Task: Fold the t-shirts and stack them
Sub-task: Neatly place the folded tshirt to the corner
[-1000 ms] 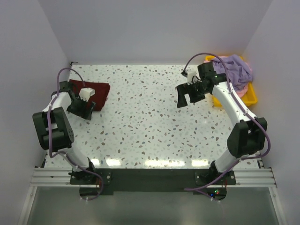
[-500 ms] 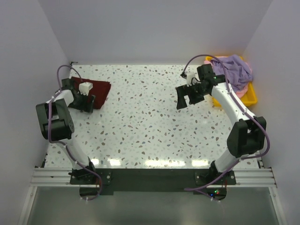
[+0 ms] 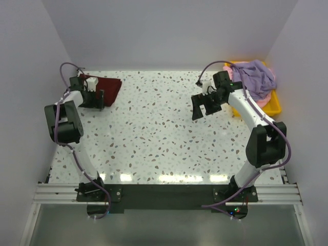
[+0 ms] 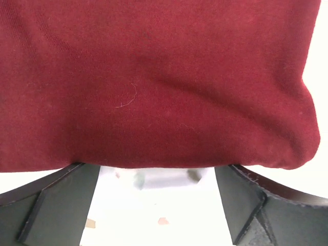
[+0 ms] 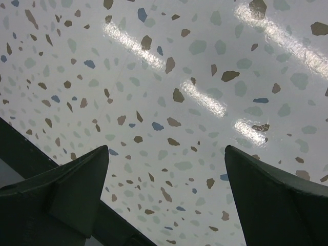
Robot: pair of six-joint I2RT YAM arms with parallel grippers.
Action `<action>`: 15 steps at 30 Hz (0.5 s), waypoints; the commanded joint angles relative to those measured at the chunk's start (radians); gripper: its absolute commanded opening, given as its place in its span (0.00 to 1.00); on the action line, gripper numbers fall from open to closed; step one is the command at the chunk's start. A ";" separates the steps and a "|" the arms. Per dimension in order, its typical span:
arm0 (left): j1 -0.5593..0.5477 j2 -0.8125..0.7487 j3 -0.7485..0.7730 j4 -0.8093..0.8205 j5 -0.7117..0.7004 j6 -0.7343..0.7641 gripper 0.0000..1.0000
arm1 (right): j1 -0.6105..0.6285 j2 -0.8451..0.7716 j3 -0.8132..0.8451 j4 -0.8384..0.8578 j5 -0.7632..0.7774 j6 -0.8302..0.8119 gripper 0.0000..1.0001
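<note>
The dark maroon t-shirt (image 3: 108, 86) lies folded at the back left of the table. It fills the upper part of the left wrist view (image 4: 154, 77). My left gripper (image 3: 97, 99) is open at its near edge, and the fold edge lies across the wide-apart fingertips (image 4: 156, 174). The lavender t-shirt (image 3: 254, 76) is heaped in the yellow tray (image 3: 275, 106) at the back right. The pale pink t-shirt (image 3: 264, 100) shows under it. My right gripper (image 3: 203, 108) is open and empty above bare table (image 5: 166, 154), left of the tray.
The side walls and the back wall stand close around the speckled table (image 3: 164, 138). The left arm's purple cable (image 3: 65, 72) loops near the back left corner. The arm bases sit on the black rail at the near edge.
My left gripper and the maroon shirt have moved toward the back left corner. The right gripper has barely moved.
</note>
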 commanded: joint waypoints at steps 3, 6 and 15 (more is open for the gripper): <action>-0.062 0.073 -0.001 0.046 0.052 -0.220 1.00 | -0.003 0.015 0.023 0.027 -0.005 -0.003 0.99; -0.083 0.094 0.032 0.057 0.021 -0.240 1.00 | -0.003 0.012 0.025 0.023 0.001 -0.006 0.99; -0.083 0.200 0.186 -0.018 -0.002 -0.200 1.00 | -0.004 0.003 0.022 0.018 0.002 -0.014 0.99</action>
